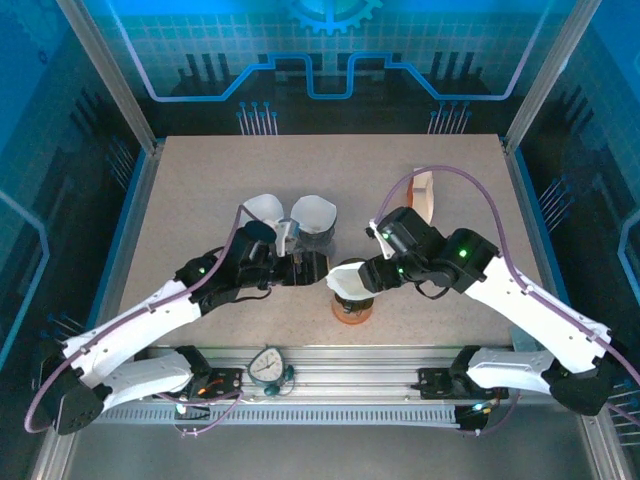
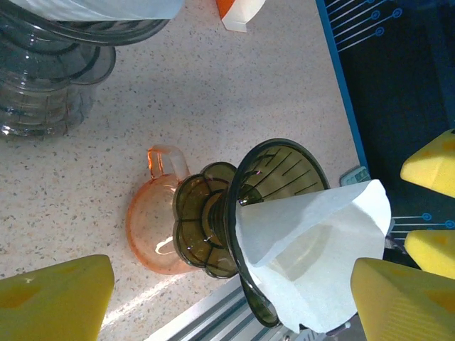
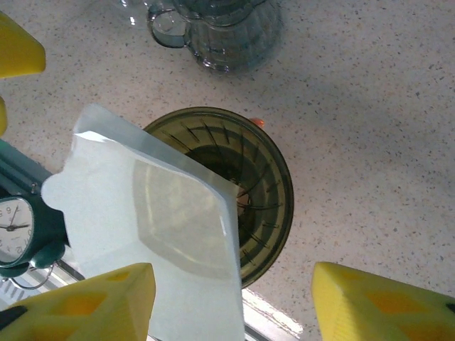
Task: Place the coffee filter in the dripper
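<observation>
The dark green dripper (image 2: 213, 213) stands on an orange cup (image 2: 146, 238) near the table's front edge. The white paper coffee filter (image 2: 320, 256) sits tilted in the dripper's mouth, with much of it sticking out past the rim. From above, the filter (image 1: 345, 280) covers the dripper on the orange cup (image 1: 352, 312). My right gripper (image 3: 234, 305) hangs over the dripper (image 3: 266, 188), jaws wide apart. The filter (image 3: 156, 227) leans by its left finger (image 3: 85, 305). My left gripper (image 2: 231, 302) is open beside the dripper, holding nothing.
Two clear glass drippers with white filters (image 1: 265, 212) (image 1: 312, 215) stand behind the left gripper (image 1: 298, 265). An orange-and-white filter holder (image 1: 425, 195) stands behind the right gripper (image 1: 367, 272). A small timer (image 1: 268, 365) lies on the metal rail (image 1: 380, 365) at the near edge.
</observation>
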